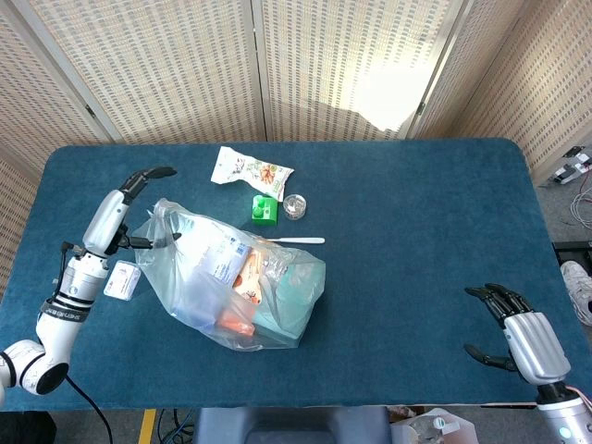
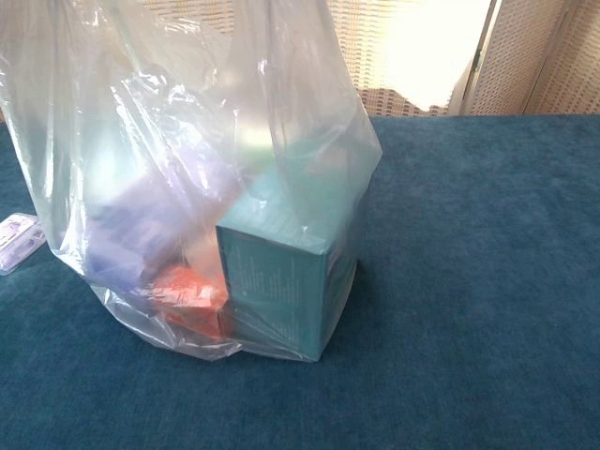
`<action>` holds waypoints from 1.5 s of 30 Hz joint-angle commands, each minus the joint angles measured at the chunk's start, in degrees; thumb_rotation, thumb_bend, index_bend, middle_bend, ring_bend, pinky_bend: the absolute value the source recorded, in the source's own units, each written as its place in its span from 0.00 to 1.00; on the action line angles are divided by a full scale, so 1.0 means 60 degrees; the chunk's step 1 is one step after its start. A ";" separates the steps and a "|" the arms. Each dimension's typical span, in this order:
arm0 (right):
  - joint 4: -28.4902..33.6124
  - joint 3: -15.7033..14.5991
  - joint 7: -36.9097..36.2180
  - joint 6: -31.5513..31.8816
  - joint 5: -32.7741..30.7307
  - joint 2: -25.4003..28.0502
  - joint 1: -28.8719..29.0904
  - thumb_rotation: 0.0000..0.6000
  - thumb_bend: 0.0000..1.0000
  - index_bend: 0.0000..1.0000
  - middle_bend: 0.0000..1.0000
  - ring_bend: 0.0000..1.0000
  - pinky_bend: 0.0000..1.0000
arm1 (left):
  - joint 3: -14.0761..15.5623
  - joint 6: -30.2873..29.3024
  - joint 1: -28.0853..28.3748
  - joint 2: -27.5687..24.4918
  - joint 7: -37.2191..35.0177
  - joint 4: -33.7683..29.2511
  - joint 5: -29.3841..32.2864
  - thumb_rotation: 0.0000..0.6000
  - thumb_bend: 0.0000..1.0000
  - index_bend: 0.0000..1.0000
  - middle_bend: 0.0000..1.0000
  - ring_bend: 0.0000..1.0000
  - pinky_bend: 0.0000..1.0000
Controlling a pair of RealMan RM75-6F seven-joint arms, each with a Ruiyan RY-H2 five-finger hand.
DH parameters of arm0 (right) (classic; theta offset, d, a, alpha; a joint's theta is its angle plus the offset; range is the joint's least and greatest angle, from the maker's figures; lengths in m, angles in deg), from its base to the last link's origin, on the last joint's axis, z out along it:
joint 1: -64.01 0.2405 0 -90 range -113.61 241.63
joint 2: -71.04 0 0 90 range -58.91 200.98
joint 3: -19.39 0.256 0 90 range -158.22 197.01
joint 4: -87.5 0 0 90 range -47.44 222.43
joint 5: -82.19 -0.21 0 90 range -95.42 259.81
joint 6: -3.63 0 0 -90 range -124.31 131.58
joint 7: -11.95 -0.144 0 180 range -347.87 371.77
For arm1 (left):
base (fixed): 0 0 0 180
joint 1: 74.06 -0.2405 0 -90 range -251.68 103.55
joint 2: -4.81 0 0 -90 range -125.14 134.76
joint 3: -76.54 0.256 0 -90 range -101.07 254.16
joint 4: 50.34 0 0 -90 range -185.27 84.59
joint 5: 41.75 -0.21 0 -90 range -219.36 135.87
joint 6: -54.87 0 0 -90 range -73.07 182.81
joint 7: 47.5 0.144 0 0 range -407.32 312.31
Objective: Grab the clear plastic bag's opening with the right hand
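The clear plastic bag (image 1: 236,282) stands left of the table's middle, holding a teal box (image 2: 281,267), an orange pack (image 2: 187,291) and a purple item. Its crumpled opening (image 1: 165,217) faces the far left. My left hand (image 1: 118,211) hovers right beside that opening with fingers spread, its thumb at the bag's edge; it holds nothing. My right hand (image 1: 523,338) stays at the table's front right corner, far from the bag, fingers apart and empty. In the chest view the bag (image 2: 187,169) fills the left half and neither hand shows.
Behind the bag lie a snack packet (image 1: 252,169), a green item (image 1: 265,209), a small clear cup (image 1: 295,205) and a white stick (image 1: 298,240). A small white packet (image 1: 122,279) lies left of the bag. Folding screens stand behind the blue table (image 1: 425,213).
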 commanded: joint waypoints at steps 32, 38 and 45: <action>-0.0198 -0.0049 -0.0244 -0.0004 0.0027 -0.0093 -0.0015 1.00 0.16 0.20 0.24 0.14 0.22 | 0.0618 0.0047 0.0208 0.0061 0.3272 -0.0010 0.0645 1.00 0.23 0.63 0.22 0.17 0.07; -0.0204 -0.0047 -0.0241 0.0011 0.0057 -0.0115 -0.0007 1.00 0.16 0.20 0.24 0.14 0.22 | 0.0241 -0.0219 0.0097 0.0073 0.3328 -0.0200 0.1218 1.00 0.25 0.67 0.25 0.19 0.07; -0.0142 -0.0052 -0.0177 -0.0020 0.0114 -0.0063 0.0033 1.00 0.16 0.20 0.24 0.14 0.22 | 0.0011 -0.0256 0.0003 -0.0164 0.2662 -0.0734 0.1352 1.00 0.25 0.67 0.26 0.19 0.07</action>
